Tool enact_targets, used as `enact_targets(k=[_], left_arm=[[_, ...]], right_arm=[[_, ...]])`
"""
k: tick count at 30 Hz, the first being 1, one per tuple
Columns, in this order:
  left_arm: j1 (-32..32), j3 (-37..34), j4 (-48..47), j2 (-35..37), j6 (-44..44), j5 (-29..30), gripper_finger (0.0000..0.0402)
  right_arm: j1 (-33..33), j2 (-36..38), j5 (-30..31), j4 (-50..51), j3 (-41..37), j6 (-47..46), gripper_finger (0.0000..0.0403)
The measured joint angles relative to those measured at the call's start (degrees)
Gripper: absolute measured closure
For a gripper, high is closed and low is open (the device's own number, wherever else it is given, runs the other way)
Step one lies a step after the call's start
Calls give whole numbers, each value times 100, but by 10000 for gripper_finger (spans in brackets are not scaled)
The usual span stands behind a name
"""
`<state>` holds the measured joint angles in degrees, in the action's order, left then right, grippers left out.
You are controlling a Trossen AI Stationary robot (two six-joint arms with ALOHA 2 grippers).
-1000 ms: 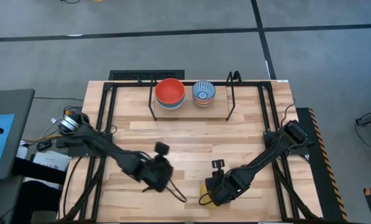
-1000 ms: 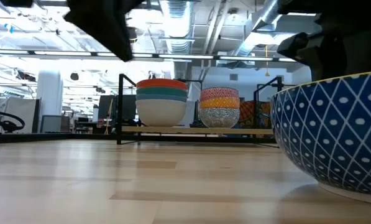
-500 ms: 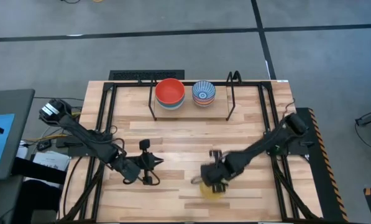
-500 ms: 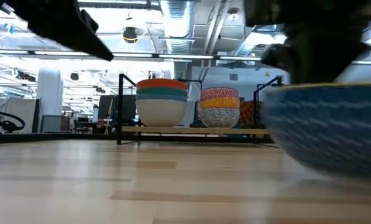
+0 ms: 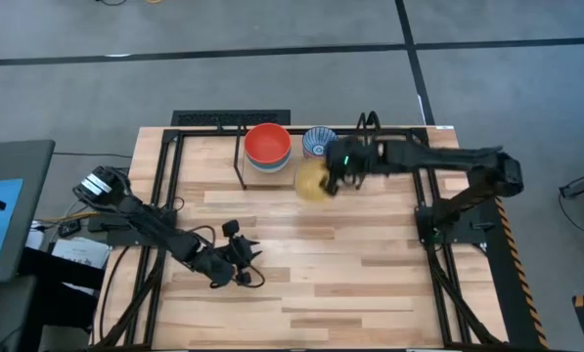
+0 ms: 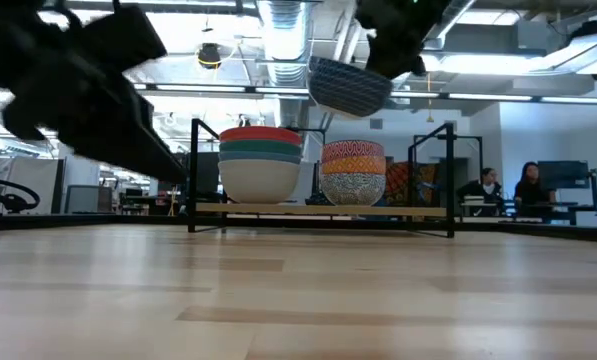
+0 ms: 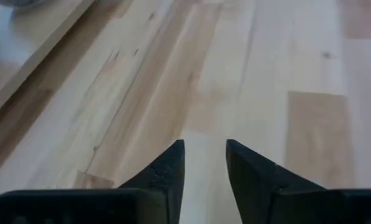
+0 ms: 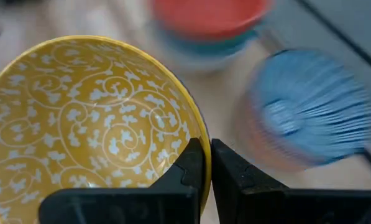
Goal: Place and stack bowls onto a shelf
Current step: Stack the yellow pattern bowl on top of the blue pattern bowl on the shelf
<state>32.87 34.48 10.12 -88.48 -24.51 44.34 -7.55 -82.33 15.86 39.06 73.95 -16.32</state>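
Grey floor surrounds the butcher-block desk [image 5: 301, 254] seen from above. At the desk's twelve o'clock edge the shelf [image 5: 301, 184] is set, carrying a stack topped by a red bowl [image 5: 268, 144] and, at its three o'clock side, a second stack topped by a blue-white patterned bowl [image 5: 315, 142], partly hidden by the right arm. The right hand [image 5: 336, 176] is held just in front of the shelf, its fingers closed on the rim of the yellow patterned bowl [image 5: 312, 180], which is carried in the air in front of the blue-white bowl's stack. The left hand [image 5: 244, 256] lies low over the desk towards eight o'clock, well apart from the shelf.

Across the desk at table height, the shelf is seen with both stacks: red over green over a white bowl [image 6: 260, 178], and beside it a red-pink patterned bowl [image 6: 353, 150] over further patterned bowls. The carried bowl [image 6: 349, 86] is seen tilted, above the right-hand stack, its outside blue with a diamond pattern. Two people are seated in the room at three o'clock.

From the left wrist, bare desk planks [image 7: 235, 74] and, at the upper left, the shelf's edge are seen past the left fingers [image 7: 166, 171], which stand narrowly apart and empty.

From the right wrist, the right fingers [image 8: 190, 163] are seen pinched on the yellow rim [image 8: 86, 124], with both shelf stacks beyond it.
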Motion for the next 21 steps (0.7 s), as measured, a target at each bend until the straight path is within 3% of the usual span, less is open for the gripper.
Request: enact_targets(k=[9,21], left_arm=[[-305,0,91,-540,-75,-40,282],[-327,7,142,-491,-10,49,282]], right_arm=[[-1937,-24,-294,-488,2,200,365],[-2826,-730,-967,-541,0,280,365]])
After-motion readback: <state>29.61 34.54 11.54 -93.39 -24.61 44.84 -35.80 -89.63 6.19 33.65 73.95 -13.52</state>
